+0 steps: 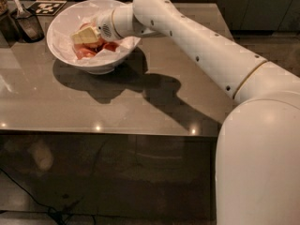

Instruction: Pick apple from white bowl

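Our end effector (86, 34) sits inside the white bowl (105, 62) at the far left of the tabletop (140, 102), hiding most of the apple (85, 52) beneath. We cannot tell its grip or the apple's orientation.

The gripper (83, 35) reaches into the white bowl (99, 67), seemingly touching the apple (86, 53).

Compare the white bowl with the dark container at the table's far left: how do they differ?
The white bowl is wide, pale and flaring; the dark container is narrow and much smaller. The bowl holds red apples, with the gripper inside it; the container holds a pale-handled utensil. Both stand on the table.
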Controlling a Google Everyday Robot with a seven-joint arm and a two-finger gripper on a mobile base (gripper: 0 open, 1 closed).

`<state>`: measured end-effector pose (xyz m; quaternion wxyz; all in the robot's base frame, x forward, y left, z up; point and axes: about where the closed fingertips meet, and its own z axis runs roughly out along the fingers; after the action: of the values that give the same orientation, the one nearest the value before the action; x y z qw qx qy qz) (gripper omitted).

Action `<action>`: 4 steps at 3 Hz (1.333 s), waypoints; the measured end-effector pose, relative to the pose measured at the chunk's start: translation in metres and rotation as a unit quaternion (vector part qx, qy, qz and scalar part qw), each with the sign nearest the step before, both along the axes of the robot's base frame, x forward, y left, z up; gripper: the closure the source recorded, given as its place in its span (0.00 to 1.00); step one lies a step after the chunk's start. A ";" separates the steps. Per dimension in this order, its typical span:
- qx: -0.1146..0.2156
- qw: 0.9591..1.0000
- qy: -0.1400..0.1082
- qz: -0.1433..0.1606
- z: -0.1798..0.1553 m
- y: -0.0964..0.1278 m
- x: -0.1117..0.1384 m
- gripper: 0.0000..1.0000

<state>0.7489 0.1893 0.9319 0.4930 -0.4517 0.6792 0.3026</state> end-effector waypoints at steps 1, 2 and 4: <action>0.000 1.000 0.000 0.000 0.000 0.000 0.000 0.66; 0.000 1.000 0.000 0.000 0.000 0.000 0.000 0.95; 0.008 1.000 -0.004 0.007 0.015 0.008 0.000 1.00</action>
<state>0.7486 0.1973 0.9467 0.4975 -0.4535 0.6714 0.3098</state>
